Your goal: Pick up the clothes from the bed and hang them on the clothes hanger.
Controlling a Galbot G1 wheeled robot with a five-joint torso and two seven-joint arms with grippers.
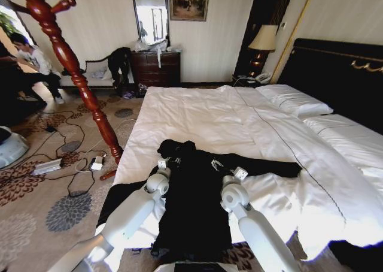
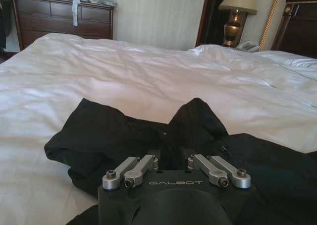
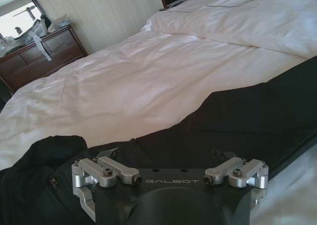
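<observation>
Coat: the black coat [image 1: 191, 194] is lying spread on the bed [image 1: 209, 116], collar end pointing toward the middle of the bed, its body running back over the bed's near edge and hanging off it, one sleeve stretching along the linen toward the headboard side.

Left gripper: the left gripper [image 1: 161, 163] is hovering low over the coat's collar and shoulder area, on the side of the coat nearer the coat stand; in the left wrist view [image 2: 174, 160] its links are sitting drawn in toward the middle, right over a bunched fold of cloth. I judge the fingers are closing on or pinching that fold, but the tips are hidden against the dark fabric, so I cannot tell.

Right gripper: the right gripper [image 1: 238, 173] is sitting over the coat's other shoulder, where the sleeve begins; in its wrist view [image 3: 171, 178] the links are standing wide, so the fingers are looking released and holding nothing.

Why placed so: both grippers are working the shoulders, probably so the coat lifts evenly and hangs by its collar.

Coat stand: the red-brown coat stand [image 1: 72, 62] is standing on the carpet just beside the coat's near corner of the bed, leaning in the view, pegs bare.

Progress: the coat is not yet lifted.
</observation>
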